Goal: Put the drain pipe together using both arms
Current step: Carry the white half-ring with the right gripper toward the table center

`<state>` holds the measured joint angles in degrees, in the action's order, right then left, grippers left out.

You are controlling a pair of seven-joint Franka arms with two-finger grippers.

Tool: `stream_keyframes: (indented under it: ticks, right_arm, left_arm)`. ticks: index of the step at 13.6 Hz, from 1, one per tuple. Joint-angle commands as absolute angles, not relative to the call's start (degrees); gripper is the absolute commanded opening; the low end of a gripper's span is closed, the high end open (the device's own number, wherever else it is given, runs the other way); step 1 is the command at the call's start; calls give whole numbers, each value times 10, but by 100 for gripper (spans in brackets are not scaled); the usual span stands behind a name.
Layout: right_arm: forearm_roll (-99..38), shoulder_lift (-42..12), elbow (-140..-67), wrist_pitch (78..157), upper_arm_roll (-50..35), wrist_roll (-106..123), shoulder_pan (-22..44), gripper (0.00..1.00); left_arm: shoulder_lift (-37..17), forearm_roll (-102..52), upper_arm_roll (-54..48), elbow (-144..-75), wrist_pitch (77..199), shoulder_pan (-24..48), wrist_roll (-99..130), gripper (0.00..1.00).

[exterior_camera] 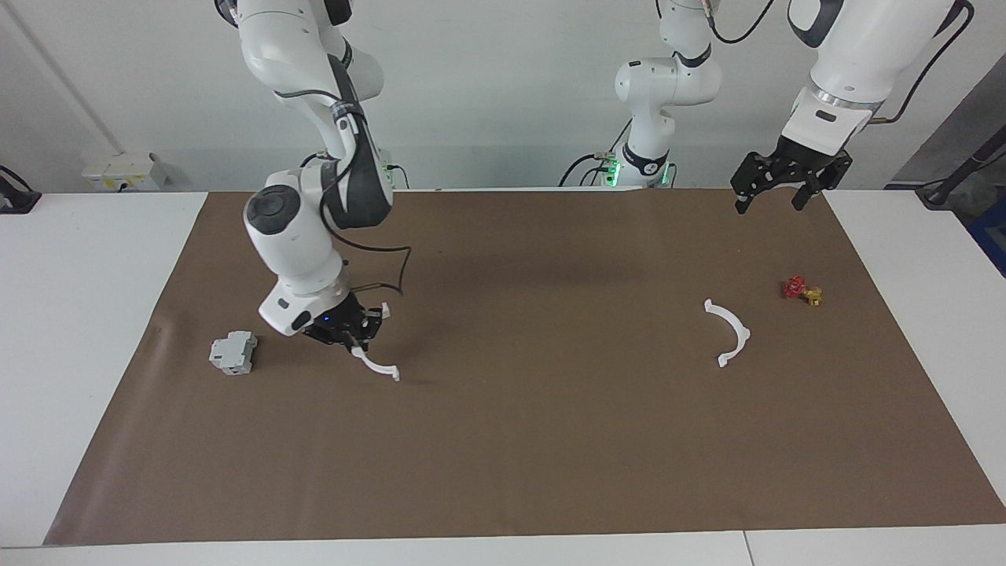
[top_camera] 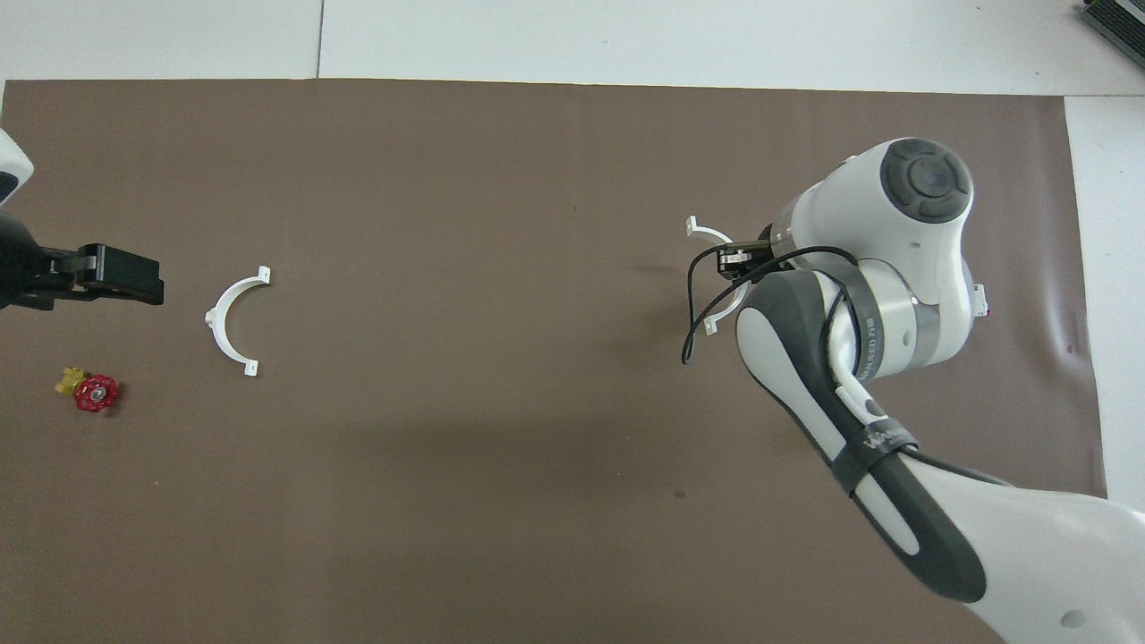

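One white half-ring arc of the drain pipe [exterior_camera: 377,366] [top_camera: 707,233] hangs just above the brown mat [exterior_camera: 503,440], toward the right arm's end. My right gripper [exterior_camera: 350,332] [top_camera: 735,261] is shut on its mid-arc, and both ends stick out past the fingers. The other arc [exterior_camera: 731,332] [top_camera: 234,317] lies flat on the mat toward the left arm's end, untouched. My left gripper [exterior_camera: 774,195] [top_camera: 134,279] hangs open and empty, raised over the middle of the mat's left end, and it waits there.
A grey-white boxy block [exterior_camera: 233,351] sits on the mat beside the right arm's wrist, toward that end of the table. A small red and yellow part [exterior_camera: 802,291] [top_camera: 88,390] lies near the resting arc, toward the mat's edge.
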<state>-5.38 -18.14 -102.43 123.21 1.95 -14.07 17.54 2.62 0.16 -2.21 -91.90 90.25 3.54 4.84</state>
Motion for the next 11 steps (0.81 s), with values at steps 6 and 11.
stream_keyframes:
  ticks: [6, 11]
  right_arm:
    - [-37, -219, -1055, 1317, 21, -335, 300, 0]
    - [-8, -244, -1062, 1360, 22, -369, 322, 0]
  left_arm:
    - [39, -8, -24, -932, 898, 31, 53, 100]
    - [39, -8, -24, -932, 898, 32, 53, 100]
